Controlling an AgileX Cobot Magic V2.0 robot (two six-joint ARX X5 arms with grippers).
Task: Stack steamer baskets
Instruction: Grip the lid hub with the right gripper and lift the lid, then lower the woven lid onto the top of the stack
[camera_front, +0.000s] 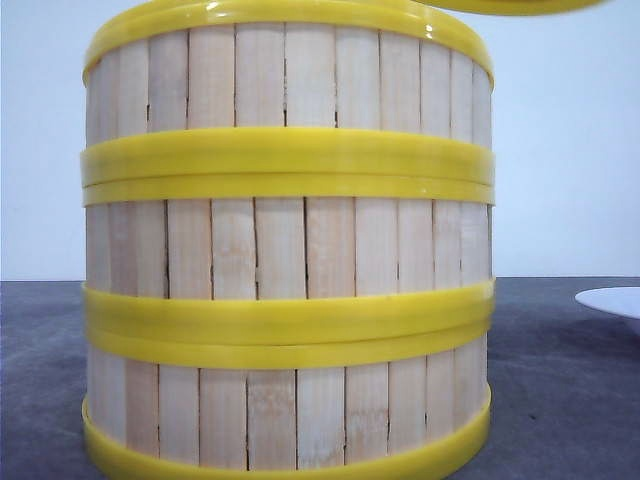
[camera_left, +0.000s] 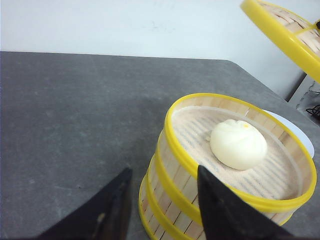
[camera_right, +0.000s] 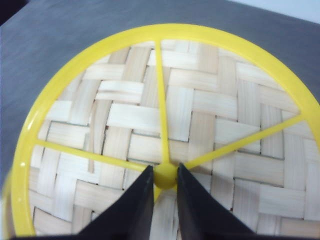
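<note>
Pinching the lid's yellow hub, right tool grips; left tool gapes empty.

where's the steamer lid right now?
The lid is held in the air by the right gripper, pinched at its centre knob. In the left wrist view it hangs tilted, above and beyond the stacked baskets.
</note>
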